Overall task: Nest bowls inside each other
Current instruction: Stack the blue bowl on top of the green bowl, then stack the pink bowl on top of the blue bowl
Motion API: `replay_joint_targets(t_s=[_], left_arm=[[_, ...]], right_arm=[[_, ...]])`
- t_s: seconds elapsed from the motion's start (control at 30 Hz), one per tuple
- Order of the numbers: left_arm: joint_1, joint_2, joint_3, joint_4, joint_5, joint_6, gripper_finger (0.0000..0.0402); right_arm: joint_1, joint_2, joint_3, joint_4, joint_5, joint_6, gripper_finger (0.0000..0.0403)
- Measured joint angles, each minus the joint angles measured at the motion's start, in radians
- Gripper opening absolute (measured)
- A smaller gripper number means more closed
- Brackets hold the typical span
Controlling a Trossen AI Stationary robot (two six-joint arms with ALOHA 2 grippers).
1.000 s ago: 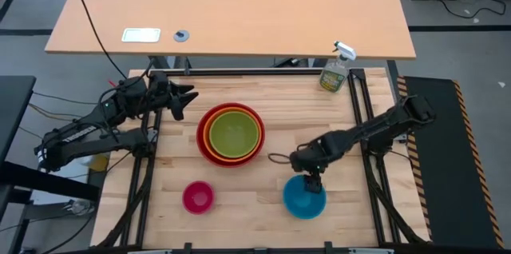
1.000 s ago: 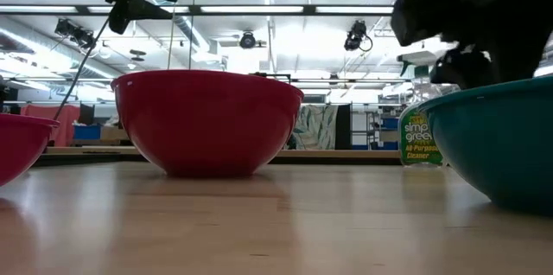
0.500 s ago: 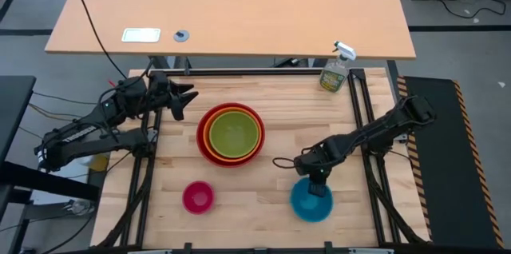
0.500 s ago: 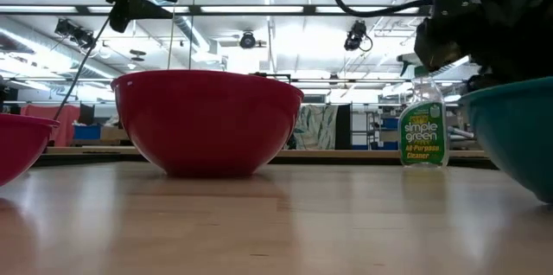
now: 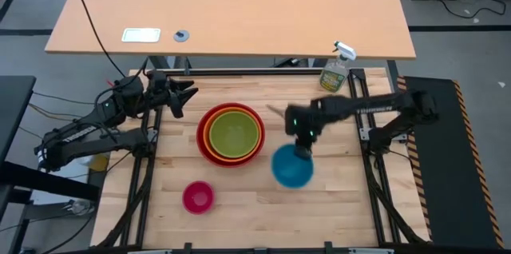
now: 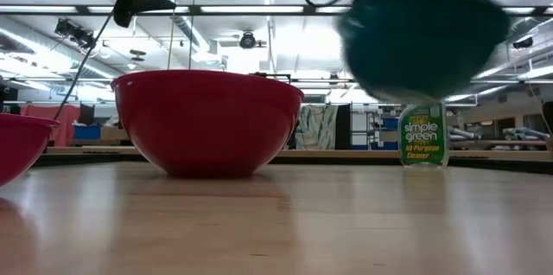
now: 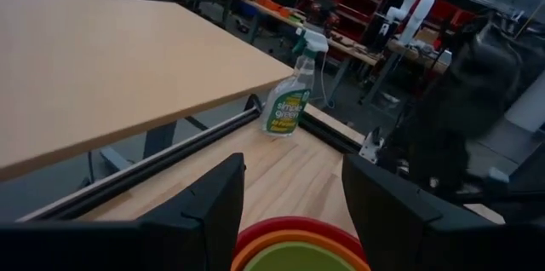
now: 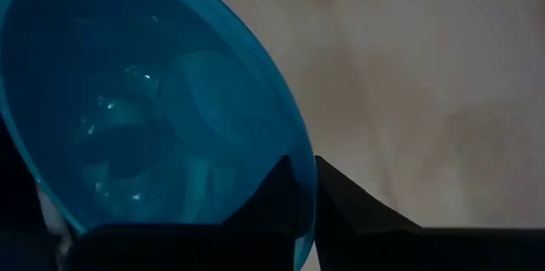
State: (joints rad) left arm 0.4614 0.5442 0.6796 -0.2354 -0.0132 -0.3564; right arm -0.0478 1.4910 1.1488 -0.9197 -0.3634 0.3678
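A red bowl (image 5: 205, 144) holds an orange bowl (image 5: 212, 117) and a green bowl (image 5: 235, 133) nested inside it; the stack rests on its base at the table's middle. The pink bowl (image 5: 198, 196) sits near the front left. My right gripper (image 5: 302, 145) is shut on the blue bowl (image 5: 292, 166), which hangs in the air (image 6: 421, 40) to the right of the stack. My left gripper (image 5: 185, 94) hovers open at the far left, with nothing between its fingers (image 7: 294, 211). My right gripper (image 8: 306, 177) pinches the blue bowl's rim (image 8: 300, 147) on its far side, with one finger inside the bowl and the other finger (image 8: 349, 198) outside its wall. The fingers come slanting down from above. The bowl hangs below them, mouth up, lifted clear of the table.
A clear spray bottle (image 5: 335, 72) with a green label stands at the far right corner (image 6: 423, 135). A second, larger table (image 5: 231, 6) lies beyond the far edge. Bare wood lies at the front right (image 5: 319, 214), where the blue bowl stood.
My right gripper has taken hold of the blue bowl, first sliding it a little toward the table's right edge. It has then lifted the bowl clear of the table and swung it toward the far edge and leftward, closer to the stack. My left arm has kept still.
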Motion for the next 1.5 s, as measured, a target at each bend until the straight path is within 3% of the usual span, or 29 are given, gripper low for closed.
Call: replay_joint_targets(t_s=[0.17, 0.47, 0.63, 0.77, 0.97, 1.03, 1.3, 1.4, 1.5], left_arm=[[-0.026, 0.009, 0.011, -0.043, 0.041, 0.023, 0.0201], [-0.196, 0.168, 0.211, -0.475, 0.123, 0.064, 0.0201], [-0.321, 0.232, 0.259, -0.628, 0.298, -0.058, 0.0201], [-0.443, 0.248, 0.22, -0.666, 0.34, -0.202, 0.0201], [-0.595, 0.268, 0.077, -0.611, 0.33, -0.475, 0.0201], [-0.635, 0.273, 0.019, -0.561, 0.324, -0.574, 0.0201], [-0.768, 0.274, -0.234, -0.173, 0.324, -1.035, 0.0201], [-0.807, 0.28, -0.287, -0.146, 0.318, -1.149, 0.02], [-0.843, 0.301, -0.296, -0.151, 0.289, -1.168, 0.0195]], right_arm=[[-0.12, 0.041, 0.16, 0.03, 0.002, -0.033, 0.0041], [-0.209, 0.348, 0.496, 0.143, 0.022, -0.056, 0.0032], [-0.23, 0.521, 0.68, 0.151, 0.091, -0.127, 0.0045], [-0.256, 0.618, 0.764, 0.141, 0.082, -0.212, 0.0064], [-0.304, 0.687, 0.813, 0.085, -0.103, -0.242, 0.0129], [-0.319, 0.682, 0.813, 0.068, -0.121, -0.236, 0.0147], [-0.362, 0.52, 0.815, 0.017, 0.076, -0.33, 0.0165], [-0.371, 0.459, 0.816, 0.017, 0.142, -0.378, 0.0164], [-0.381, 0.41, 0.816, 0.017, 0.191, -0.406, 0.0164]])
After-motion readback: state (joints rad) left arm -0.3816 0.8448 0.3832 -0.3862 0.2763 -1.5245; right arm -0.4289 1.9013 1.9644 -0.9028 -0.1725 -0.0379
